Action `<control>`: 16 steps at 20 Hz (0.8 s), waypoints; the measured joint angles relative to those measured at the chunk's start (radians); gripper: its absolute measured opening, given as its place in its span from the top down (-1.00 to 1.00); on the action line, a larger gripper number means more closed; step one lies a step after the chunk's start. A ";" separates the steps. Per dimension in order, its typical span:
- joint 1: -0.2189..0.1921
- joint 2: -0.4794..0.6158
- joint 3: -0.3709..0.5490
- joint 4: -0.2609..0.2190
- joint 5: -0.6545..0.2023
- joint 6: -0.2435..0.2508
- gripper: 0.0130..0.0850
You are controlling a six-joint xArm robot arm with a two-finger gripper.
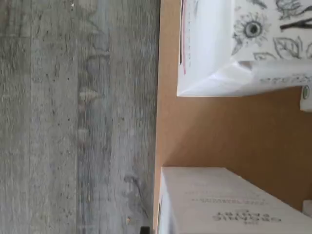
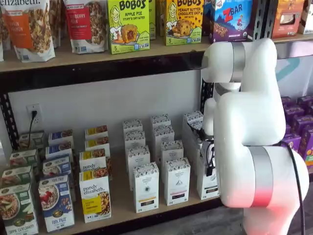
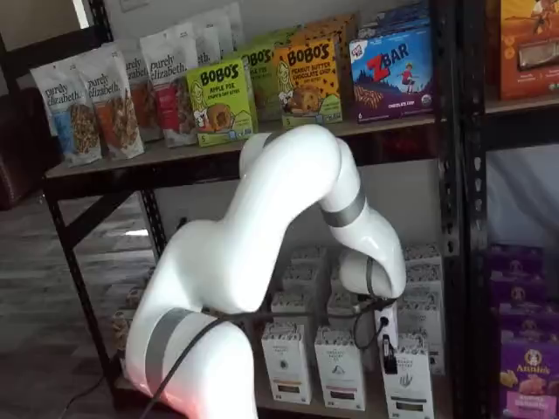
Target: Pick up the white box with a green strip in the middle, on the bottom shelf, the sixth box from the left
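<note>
The gripper (image 3: 385,347) hangs at the front of the bottom shelf (image 2: 122,208), directly over the white box (image 2: 208,182) at the right end of the front row, just right of a like carton (image 2: 176,180). The box stands upright, long axis vertical, under the wrist. I cannot tell whether the fingers are parted or closed
</note>
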 joint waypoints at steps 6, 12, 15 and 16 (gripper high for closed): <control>-0.002 -0.007 0.004 -0.001 0.003 0.000 -0.22; -0.012 -0.035 0.055 -0.130 -0.040 0.109 -0.11; -0.018 -0.072 0.116 -0.212 -0.072 0.180 -0.11; -0.021 -0.084 0.135 -0.243 -0.078 0.208 -0.11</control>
